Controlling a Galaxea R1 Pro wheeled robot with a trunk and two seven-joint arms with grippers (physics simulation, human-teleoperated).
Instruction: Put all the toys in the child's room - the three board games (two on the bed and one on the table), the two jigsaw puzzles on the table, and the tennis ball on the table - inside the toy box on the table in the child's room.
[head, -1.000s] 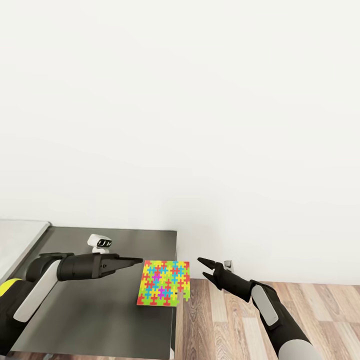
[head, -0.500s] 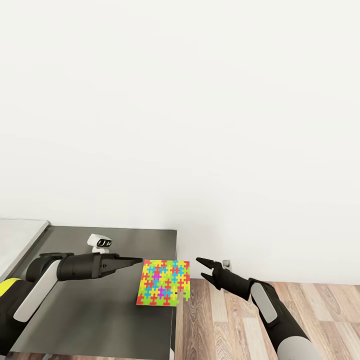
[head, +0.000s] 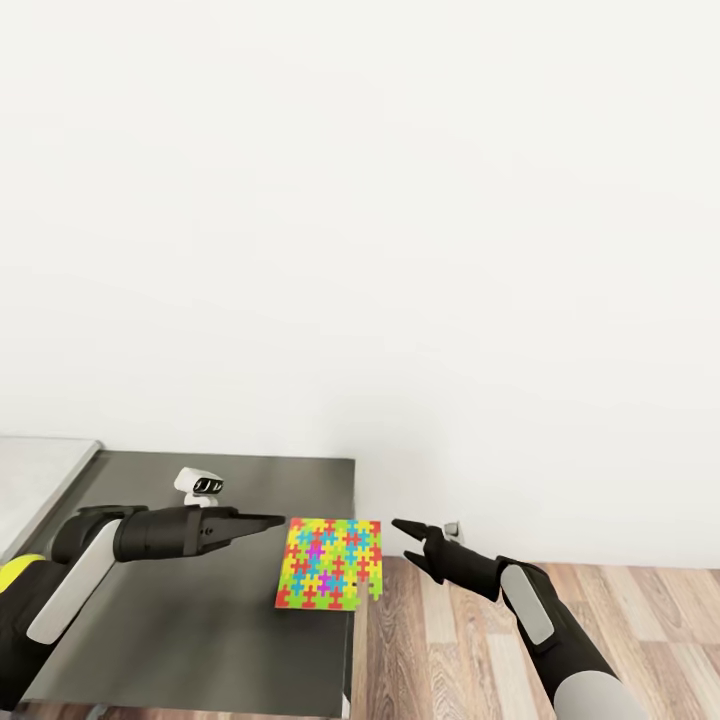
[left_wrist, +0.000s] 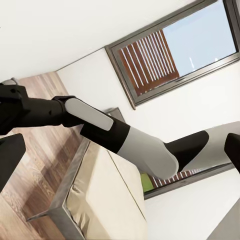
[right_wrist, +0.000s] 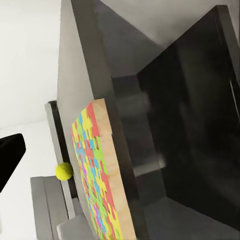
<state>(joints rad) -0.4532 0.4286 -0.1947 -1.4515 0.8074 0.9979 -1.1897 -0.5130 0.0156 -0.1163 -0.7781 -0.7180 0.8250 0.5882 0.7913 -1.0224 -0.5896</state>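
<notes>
One jigsaw puzzle, a thin square of red, yellow, blue and green pieces, lies at the right edge of the table's dark grey section, overhanging it slightly. In the right wrist view the jigsaw puzzle shows edge-on, with the tennis ball beyond it. My left gripper hovers open just left of the puzzle's far corner. My right gripper is open beyond the table edge, a short gap right of the puzzle. The bed shows in the left wrist view behind my right arm. The toy box and board games are out of view.
A small white gadget stands at the back of the dark section. The table's pale top begins at far left. A white wall rises behind, wood floor lies to the right. A dark-framed window sits above the bed.
My right gripper has crept slightly left toward the puzzle's overhanging edge. The left arm and the puzzle have stayed put.
</notes>
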